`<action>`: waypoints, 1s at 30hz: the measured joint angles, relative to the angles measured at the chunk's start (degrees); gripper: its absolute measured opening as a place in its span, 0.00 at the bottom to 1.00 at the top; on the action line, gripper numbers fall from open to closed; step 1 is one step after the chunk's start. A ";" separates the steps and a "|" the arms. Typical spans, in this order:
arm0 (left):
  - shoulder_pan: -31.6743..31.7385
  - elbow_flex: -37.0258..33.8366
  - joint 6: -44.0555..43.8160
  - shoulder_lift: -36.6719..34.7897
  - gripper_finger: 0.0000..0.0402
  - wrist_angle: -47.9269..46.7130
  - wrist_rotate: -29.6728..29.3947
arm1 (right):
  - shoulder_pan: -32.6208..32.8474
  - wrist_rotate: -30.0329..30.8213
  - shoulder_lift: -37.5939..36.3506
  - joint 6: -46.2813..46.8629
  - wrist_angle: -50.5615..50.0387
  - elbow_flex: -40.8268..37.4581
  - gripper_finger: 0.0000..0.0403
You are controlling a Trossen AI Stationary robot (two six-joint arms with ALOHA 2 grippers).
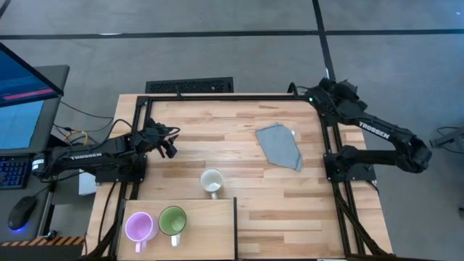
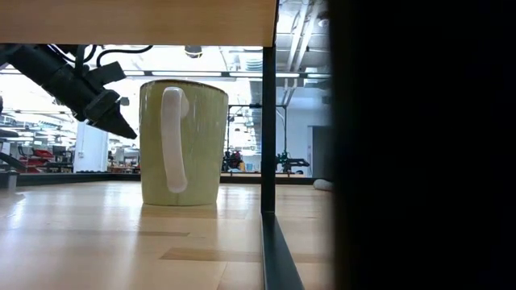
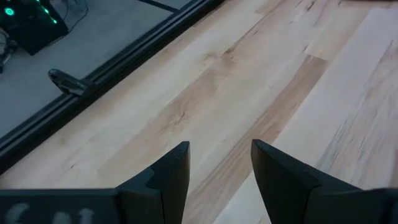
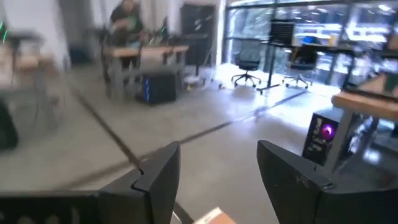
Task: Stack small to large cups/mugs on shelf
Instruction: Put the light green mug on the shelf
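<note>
High view: L gripper (image 1: 171, 143) & R gripper (image 1: 296, 90) jaws open, holding nothing.

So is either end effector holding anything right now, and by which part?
Nothing is held. The left end effector is open over bare tabletop, and the right end effector is open at the table's far corner. The white mug stands untouched.

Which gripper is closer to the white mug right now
Left. The left gripper hovers just up-left of the white mug; the right gripper sits at the table's far right corner, beyond the grey cloth.
</note>
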 joint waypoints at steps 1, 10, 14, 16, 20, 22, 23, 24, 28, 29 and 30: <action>0.01 0.00 0.00 -0.01 0.41 0.00 0.00 | -0.01 -1.60 0.23 -5.54 3.24 0.00 0.58; 0.01 0.00 1.08 -0.01 0.41 0.01 0.00 | -1.97 -28.13 2.21 -45.70 44.53 -3.86 0.58; 0.01 0.00 1.09 -0.01 0.41 -0.11 0.02 | -2.07 -41.74 1.92 -52.81 62.36 -9.34 0.58; 0.01 0.00 1.15 -0.01 0.41 -0.13 0.04 | -2.67 -41.85 0.70 -52.05 64.66 -11.18 0.58; 0.01 0.01 1.23 0.00 0.41 -0.07 0.15 | -3.23 -46.47 0.45 -48.11 64.15 -15.54 0.58; -0.01 0.00 1.37 0.01 0.41 -0.07 0.15 | -3.49 -48.09 -0.40 -47.94 66.62 -18.52 0.58; 0.01 0.02 1.54 -0.01 0.41 -0.08 0.15 | -3.60 -48.02 -0.58 -47.83 68.36 -20.10 0.58; -0.01 0.02 1.56 0.01 0.41 -0.07 0.15 | -3.69 -47.93 -0.75 -47.79 69.31 -21.80 0.58; 0.01 0.00 1.56 0.00 0.41 -0.14 0.15 | -3.32 -50.86 -3.07 -47.33 73.76 -28.44 0.58; 0.00 0.00 1.56 0.01 0.41 -0.15 0.15 | -3.36 -52.66 -3.79 -47.34 75.63 -30.17 0.58; -0.01 0.00 1.56 -0.01 0.41 -0.15 0.15 | -3.40 -54.62 -4.54 -47.32 77.00 -31.93 0.58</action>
